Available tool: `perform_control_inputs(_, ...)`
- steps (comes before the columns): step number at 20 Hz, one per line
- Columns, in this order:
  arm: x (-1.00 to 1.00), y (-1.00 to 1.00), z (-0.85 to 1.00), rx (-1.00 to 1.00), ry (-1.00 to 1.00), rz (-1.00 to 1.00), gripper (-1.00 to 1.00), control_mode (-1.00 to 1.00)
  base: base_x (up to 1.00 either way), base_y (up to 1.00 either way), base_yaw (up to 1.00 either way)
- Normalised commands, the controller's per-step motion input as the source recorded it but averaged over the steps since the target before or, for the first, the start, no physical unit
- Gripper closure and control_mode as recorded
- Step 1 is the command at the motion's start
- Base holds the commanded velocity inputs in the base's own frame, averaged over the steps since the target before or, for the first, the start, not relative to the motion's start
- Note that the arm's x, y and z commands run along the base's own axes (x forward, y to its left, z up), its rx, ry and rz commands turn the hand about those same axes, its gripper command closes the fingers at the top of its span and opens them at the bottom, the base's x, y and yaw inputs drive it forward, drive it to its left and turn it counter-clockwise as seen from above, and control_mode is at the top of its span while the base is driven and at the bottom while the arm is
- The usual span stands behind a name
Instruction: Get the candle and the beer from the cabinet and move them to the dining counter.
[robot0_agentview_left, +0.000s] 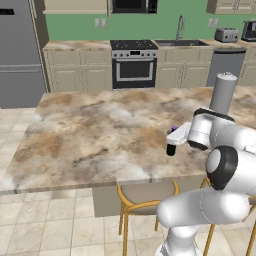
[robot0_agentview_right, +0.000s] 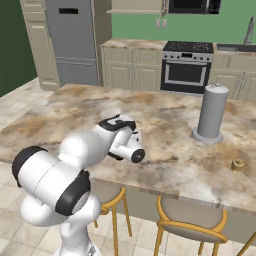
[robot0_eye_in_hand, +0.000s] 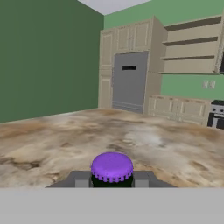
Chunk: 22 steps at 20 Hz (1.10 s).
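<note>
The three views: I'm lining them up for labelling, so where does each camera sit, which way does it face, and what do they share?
Left base view: behind the arm, to its left, looking over the dining counter toward the stove; arm lower right, gripper shut on the beer.
Right base view: behind the arm, to its right, facing the same counter; arm lower left, candle at right.
Hand view: on the hand, looking along the counter at the fridge; fingers flank the purple cap.
Shared: counter, stove, fridge.

grey canister (robot0_agentview_right: 212, 114) upright | stove (robot0_agentview_left: 133, 64) | fridge (robot0_agentview_right: 75, 40) | stools (robot0_agentview_left: 145, 197)
</note>
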Motion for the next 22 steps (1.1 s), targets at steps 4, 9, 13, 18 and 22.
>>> perform_control_inputs(4, 0.25, 0.00, -0.01, 0.00, 0.00, 0.00, 1.00, -1.00, 0.00, 0.00, 0.00)
perform_control_inputs(9, 0.07, 0.00, -0.15, 0.00, 0.00, 0.00, 1.00, -1.00, 0.00, 0.00, 0.00)
perform_control_inputs(13, 0.00, 0.00, -0.30, 0.00, 0.00, 0.00, 1.00, -1.00, 0.00, 0.00, 0.00)
perform_control_inputs(18, 0.00, 0.00, -0.28, 0.00, 0.00, 0.00, 1.00, -1.00, 0.00, 0.00, 0.00)
perform_control_inputs(22, 0.00, 0.00, -0.20, 0.00, 0.00, 0.00, 1.00, -1.00, 0.00, 0.00, 0.00)
